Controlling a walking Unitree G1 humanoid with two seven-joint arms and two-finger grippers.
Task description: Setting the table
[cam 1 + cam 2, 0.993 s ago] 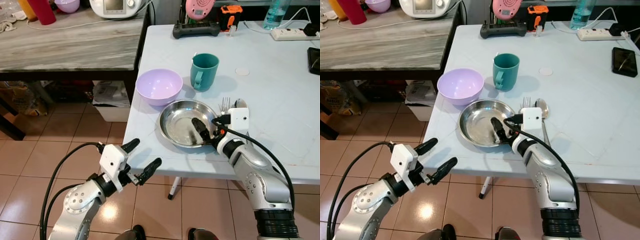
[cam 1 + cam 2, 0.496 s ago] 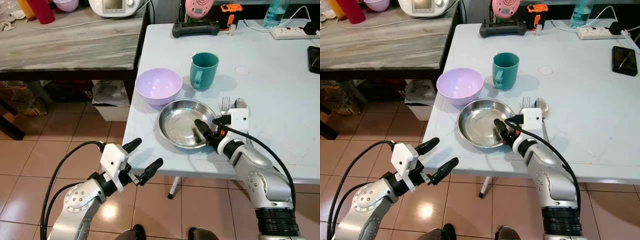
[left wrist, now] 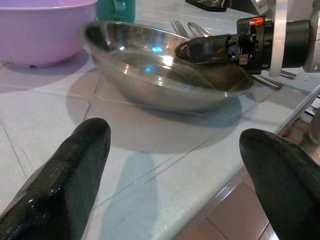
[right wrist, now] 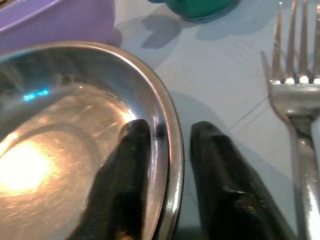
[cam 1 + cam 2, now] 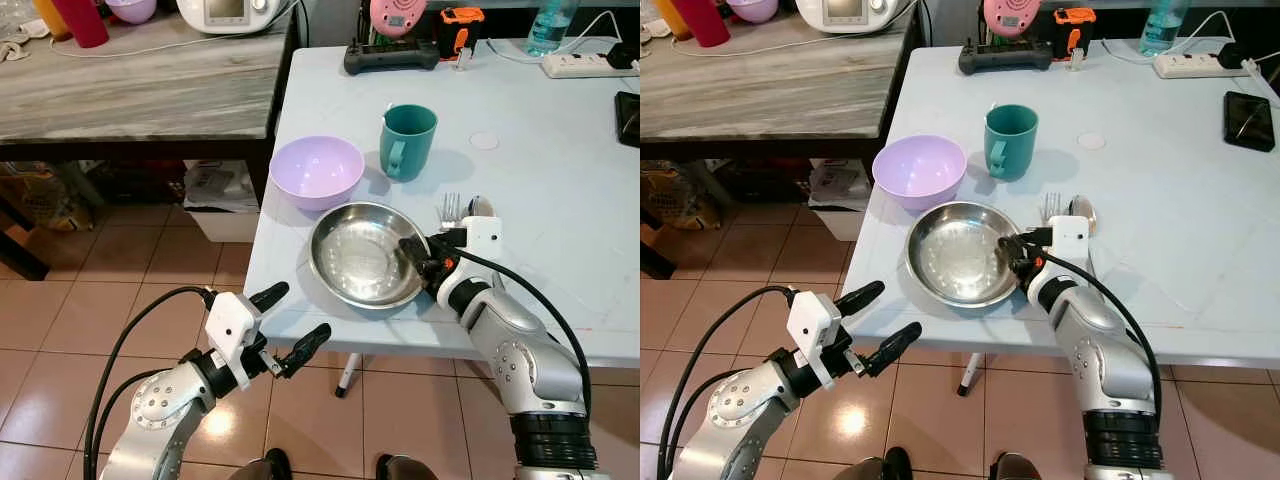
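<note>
- The right gripper [image 5: 413, 252] is clamped on the right-hand rim of the shallow round stainless-steel plate [image 5: 355, 262]: one black finger lies inside the dish, the other outside it.
- The right wrist view shows that pinch closely, with the rim running between the two fingers [image 4: 131, 165]; the head views show it only as a dark shape at the plate's edge.
- The left gripper [image 5: 292, 322] hangs off the near-left corner of the pale blue table [image 5: 560, 180], above the tiled floor [image 5: 60, 320], its fingers spread wide with nothing between them.
- The left wrist view looks between those fingers [image 3: 75, 165] at the plate from low down, where it shows the near side of the plate raised a little off the table with a shadow beneath, tilted rather than flat.
- The plate sits near the table's front edge and holds nothing but reflections.
- A metal fork [image 5: 1051, 208] and a spoon [image 5: 1082, 211] lie side by side just right of the plate, long axes running away from the robot, tines and bowl at the far end.
- A lilac plastic bowl [image 5: 318, 172], empty, stands just behind the plate to the left.
- A teal mug [image 5: 408, 142] stands upright behind the plate, handle facing the robot; its inside cannot be seen.
</note>
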